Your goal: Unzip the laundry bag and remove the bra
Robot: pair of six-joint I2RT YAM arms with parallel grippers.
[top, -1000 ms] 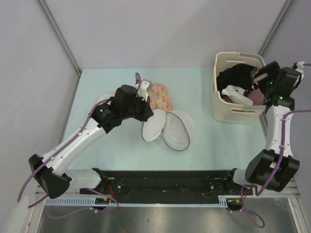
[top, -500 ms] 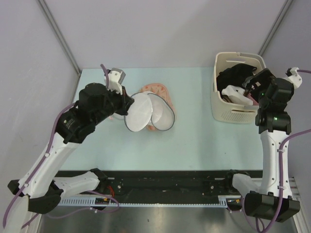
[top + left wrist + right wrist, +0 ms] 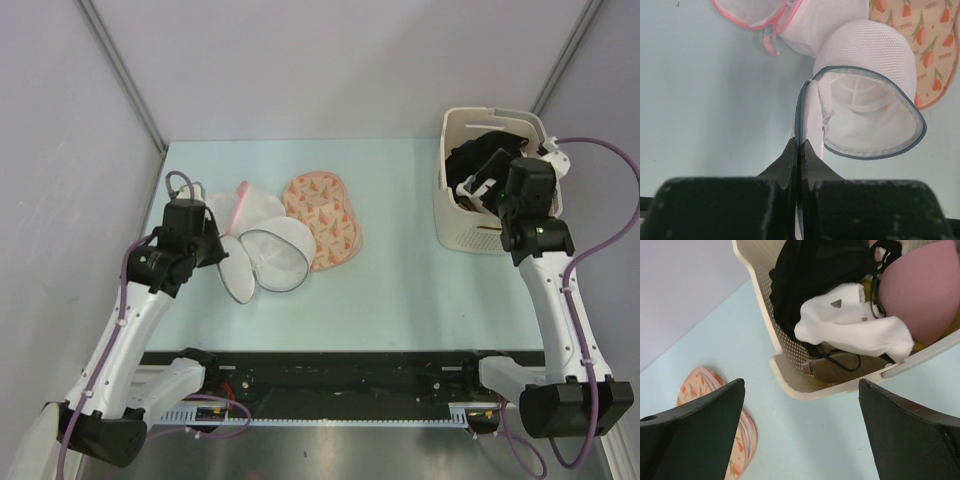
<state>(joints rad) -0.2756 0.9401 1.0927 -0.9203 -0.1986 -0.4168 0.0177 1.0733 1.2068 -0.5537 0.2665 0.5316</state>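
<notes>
Pale table point(image 3: 420, 290): left end effector point(image 3: 799, 144) pinched on laundry bag point(image 3: 870, 55) rim; right end effector point(image 3: 801, 390) wide, empty.

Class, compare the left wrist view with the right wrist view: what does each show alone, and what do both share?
Left wrist only: the left gripper shut on the grey rim of the white mesh laundry bag, and a pink-trimmed white item. Right wrist only: the open right gripper near a cream basket of clothes. Both: the peach printed garment on the pale table.
</notes>
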